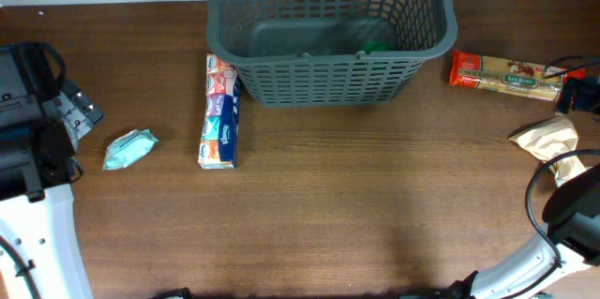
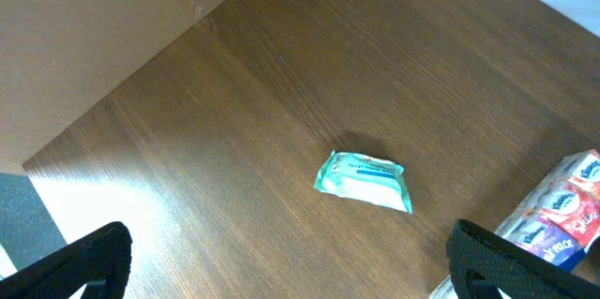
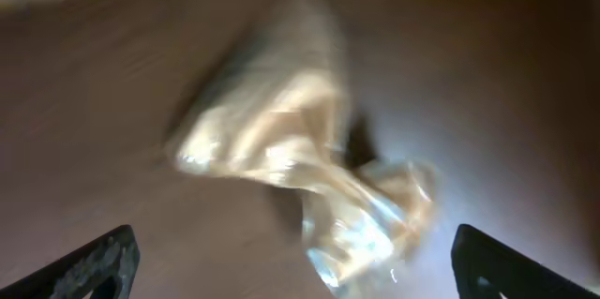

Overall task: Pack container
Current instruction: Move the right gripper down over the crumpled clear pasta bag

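Two robot arms sit at the outer edges of a brown wooden tabletop [image 1: 328, 205]. The left arm [image 1: 28, 121] is a black mass folded close to the left edge, above its white base. The right arm [image 1: 572, 205] curves up from the bottom right corner, with a black cable looping beside it.

The container [image 1: 328, 57], a large dark grey slotted basket, stands upright at the middle of the far edge, its open top facing up. A small green object [image 1: 375, 47] lies on its floor near the front right corner.

A long bundle of tissue packs [image 1: 221, 112] lies flat just beside the container's front left corner; whether they touch cannot be told. A teal packet [image 1: 129, 149] lies to its left, apart from it and near the left arm. To the right of the container lies a red and orange package [image 1: 506, 75], and nearer the front from that, a crumpled clear bag [image 1: 548, 140] with pale tan contents.

The left wrist view shows the left claw [image 2: 286, 266] spread wide and holding nothing, angled down at the tabletop, with the teal packet [image 2: 364, 180] ahead between its fingers and the tissue packs [image 2: 562, 215] at the right edge.

The right wrist view is blurred. The right claw [image 3: 291, 266] is also spread wide and empty, pointing down at the clear bag [image 3: 300, 177], which lies between its fingers and apart from both.
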Available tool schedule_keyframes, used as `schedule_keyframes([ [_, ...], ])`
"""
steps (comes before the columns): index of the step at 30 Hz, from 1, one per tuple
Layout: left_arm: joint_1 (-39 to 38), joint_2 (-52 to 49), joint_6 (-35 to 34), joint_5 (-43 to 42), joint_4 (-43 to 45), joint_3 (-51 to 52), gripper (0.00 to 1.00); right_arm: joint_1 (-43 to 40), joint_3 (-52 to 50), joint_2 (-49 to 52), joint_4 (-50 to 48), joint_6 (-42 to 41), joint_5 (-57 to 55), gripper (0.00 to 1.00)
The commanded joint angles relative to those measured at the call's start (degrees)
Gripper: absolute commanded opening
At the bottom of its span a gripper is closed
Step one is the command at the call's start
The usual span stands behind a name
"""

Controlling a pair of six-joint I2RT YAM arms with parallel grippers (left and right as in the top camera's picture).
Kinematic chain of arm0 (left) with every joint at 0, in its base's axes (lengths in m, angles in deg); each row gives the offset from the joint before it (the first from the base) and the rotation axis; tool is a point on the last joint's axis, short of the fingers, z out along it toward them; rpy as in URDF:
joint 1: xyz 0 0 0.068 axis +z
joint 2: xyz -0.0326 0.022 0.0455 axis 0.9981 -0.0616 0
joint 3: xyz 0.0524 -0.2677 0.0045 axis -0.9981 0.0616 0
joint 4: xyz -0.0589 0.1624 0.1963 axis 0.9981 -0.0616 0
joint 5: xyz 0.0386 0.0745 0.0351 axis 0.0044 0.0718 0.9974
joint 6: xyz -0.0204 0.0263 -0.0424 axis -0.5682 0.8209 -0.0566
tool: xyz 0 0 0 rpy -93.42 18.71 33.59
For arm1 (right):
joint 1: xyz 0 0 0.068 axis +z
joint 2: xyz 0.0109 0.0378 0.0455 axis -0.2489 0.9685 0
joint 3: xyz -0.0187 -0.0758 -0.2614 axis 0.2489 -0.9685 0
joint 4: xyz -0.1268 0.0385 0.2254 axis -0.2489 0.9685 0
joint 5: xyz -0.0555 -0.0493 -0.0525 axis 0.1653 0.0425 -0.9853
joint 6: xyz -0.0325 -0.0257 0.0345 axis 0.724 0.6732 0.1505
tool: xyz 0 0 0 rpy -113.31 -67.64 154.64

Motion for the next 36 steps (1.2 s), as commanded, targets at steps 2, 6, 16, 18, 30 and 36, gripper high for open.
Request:
schedule_keyframes([
  [2,0.26,0.22,-0.33,-0.37,0.13,-0.76,0.99,0.00,-4.70,0.11,-2.34,20.50,8.76,0.99],
  [6,0.26,0.22,-0.33,-0.37,0.13,-0.76,0.99,-0.24,-7.56,0.11,-5.73,20.52,-5.99,0.99],
  [16,0.26,0.22,-0.33,-0.37,0.13,-0.76,0.99,-3.26,-8.07,0.11,-6.32,20.57,-7.19,0.99],
  [18,0.26,0.22,-0.33,-0.37,0.13,-0.76,0.99,-3.91,-8.44,0.11,-6.10,21.51,-5.11,0.99],
  [30,0.26,0.22,-0.33,-0.37,0.13,-0.76,0.99,-6.16,-9.73,0.11,-6.10,25.05,-3.41,0.99],
  [36,0.26,0.22,-0.33,-0.37,0.13,-0.76,0.99,-6.27,-9.77,0.85,-6.19,29.22,-1.20,0.99],
])
